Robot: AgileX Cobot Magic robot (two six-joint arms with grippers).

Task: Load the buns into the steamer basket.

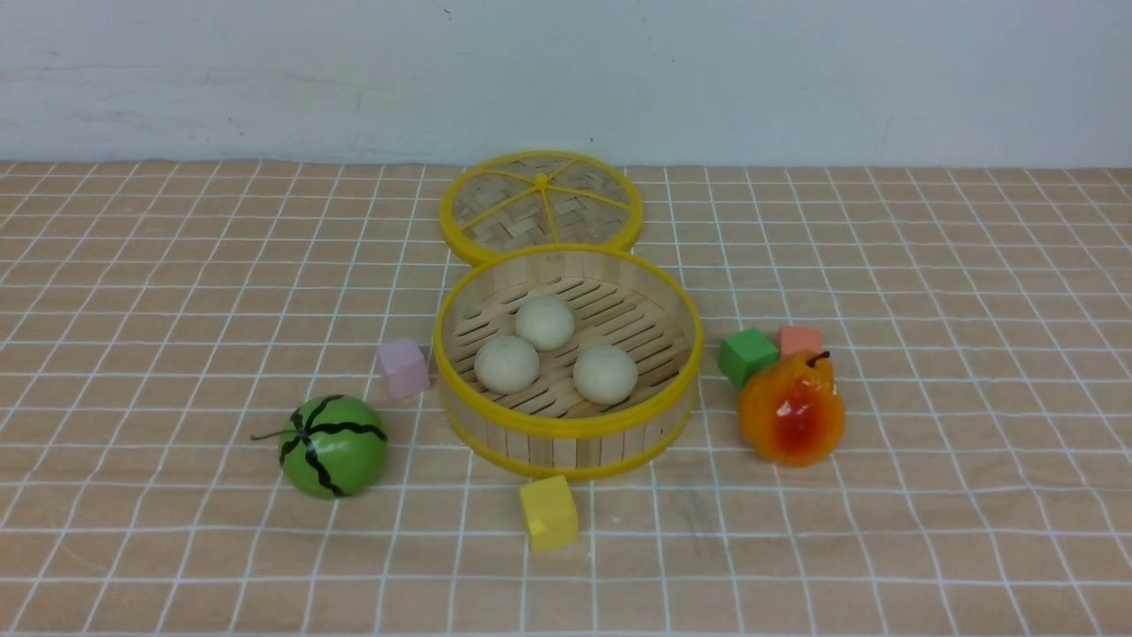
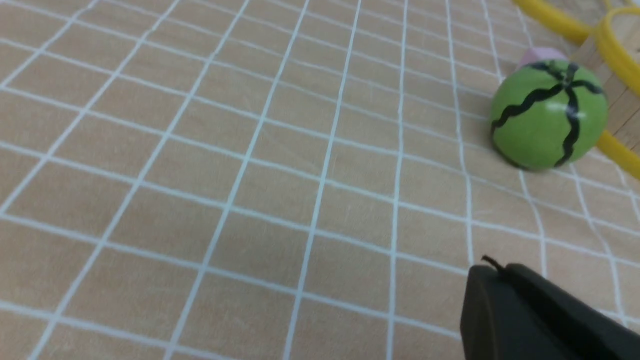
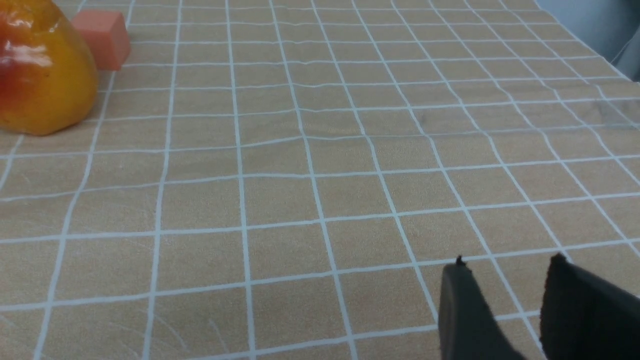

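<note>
Three cream buns lie inside the steamer basket [image 1: 566, 438] at the middle of the table: one at the back [image 1: 545, 322], one at the left [image 1: 507, 364], one at the right [image 1: 605, 373]. A strip of the basket's yellow rim [image 2: 617, 55] shows in the left wrist view. Neither arm appears in the front view. My left gripper [image 2: 500, 272] is shut with nothing in it, low over the cloth and short of the green melon. My right gripper [image 3: 507, 265] stands open and empty above bare cloth, away from the pear.
The flat woven lid [image 1: 541, 205] lies behind the basket. A green striped melon [image 1: 333, 445] [image 2: 548, 115] and pink cube [image 1: 403, 367] sit left of it. A yellow cube [image 1: 549, 512] lies in front. A pear [image 1: 791, 410] [image 3: 42, 75], green cube [image 1: 748, 356] and orange cube [image 1: 800, 340] [image 3: 101, 38] sit right.
</note>
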